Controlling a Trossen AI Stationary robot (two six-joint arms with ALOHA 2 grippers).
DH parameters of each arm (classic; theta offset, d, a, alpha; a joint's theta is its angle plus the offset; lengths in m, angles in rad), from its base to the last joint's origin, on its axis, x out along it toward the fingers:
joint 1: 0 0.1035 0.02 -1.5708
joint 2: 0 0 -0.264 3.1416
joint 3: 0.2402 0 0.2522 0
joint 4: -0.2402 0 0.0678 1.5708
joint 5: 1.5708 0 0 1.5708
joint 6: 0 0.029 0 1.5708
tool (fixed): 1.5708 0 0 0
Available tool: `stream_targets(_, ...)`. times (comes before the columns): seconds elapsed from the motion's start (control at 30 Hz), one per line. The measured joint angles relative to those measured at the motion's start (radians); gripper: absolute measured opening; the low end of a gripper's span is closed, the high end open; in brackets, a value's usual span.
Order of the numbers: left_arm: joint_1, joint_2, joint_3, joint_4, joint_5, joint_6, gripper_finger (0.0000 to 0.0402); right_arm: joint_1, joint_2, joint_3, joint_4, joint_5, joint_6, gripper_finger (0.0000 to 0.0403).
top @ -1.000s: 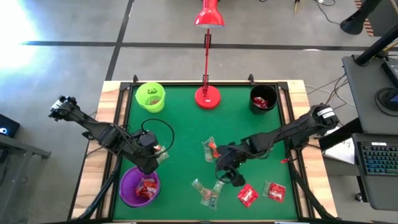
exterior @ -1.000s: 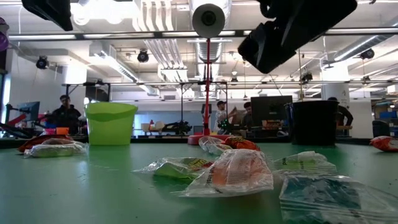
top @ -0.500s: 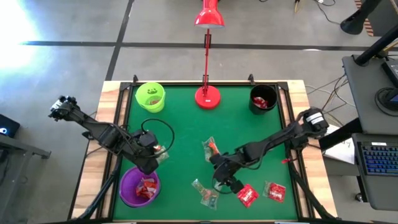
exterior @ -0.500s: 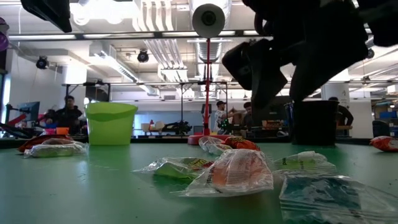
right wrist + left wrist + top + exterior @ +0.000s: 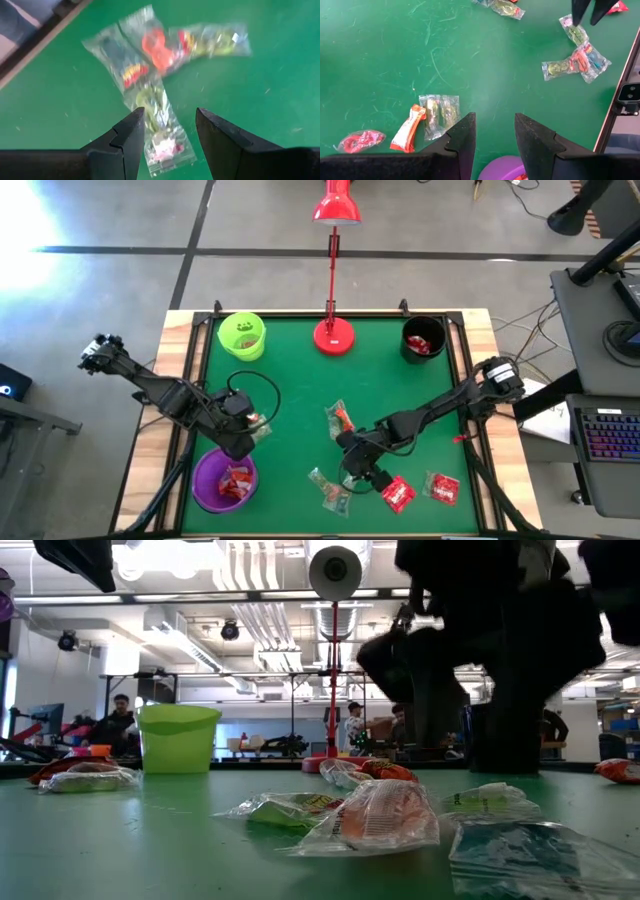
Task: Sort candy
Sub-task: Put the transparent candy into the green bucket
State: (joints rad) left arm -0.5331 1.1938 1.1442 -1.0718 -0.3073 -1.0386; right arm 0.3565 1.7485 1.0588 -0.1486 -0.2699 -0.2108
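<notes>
Three cups stand on the green table [image 5: 290, 395], and we take them one by one. At the far left corner the lime-green cup [image 5: 242, 336] holds something green that we cannot make out. At the far right corner the black cup [image 5: 423, 337] has red candy inside. Near the front left, the purple cup [image 5: 224, 480] holds a small heap of red-and-white sweets.

Much candy lies loose on the felt. We see a cluster of clear wrappers [image 5: 333, 488] near the front middle, with orange and greenish pieces overlapping, and another clear piece with an orange sweet [image 5: 338, 418] farther back toward the centre. Two red wrappers [image 5: 398, 493] lie near the front right, apart from each other.

Our right gripper [image 5: 358, 472] is low over the front cluster. In its wrist view the fingers [image 5: 127, 137] stand apart, spread on either side of a clear greenish wrapper [image 5: 161, 127], and we see nothing pinched between them.

Our left gripper [image 5: 250, 435] hangs just behind the purple cup. Its fingers [image 5: 462, 137] are parted too, with bare table between them. Close to it lie a clear wrapper [image 5: 439, 115], an orange one [image 5: 407, 128] touching it, and a red one [image 5: 360, 141] a little apart.

A red desk lamp [image 5: 333, 330] stands at the far edge between the lime-green and black cups.
</notes>
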Motion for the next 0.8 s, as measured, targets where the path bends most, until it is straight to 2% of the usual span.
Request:
stream_targets(0.57,0.0,0.0,0.0,-0.022,0.0,0.0,0.0118,0.034,0.113,0.003,0.024,0.0,-0.02,0.0166)
stream_targets(0.67,0.0,0.0,0.0,-0.024,0.0,0.0,0.0118,0.034,0.123,0.003,0.029,0.0,0.015,0.0146)
stream_targets(0.8,0.0,0.0,0.0,-0.029,0.0,0.0,0.0118,0.034,0.119,0.003,0.03,0.001,0.06,0.0086)
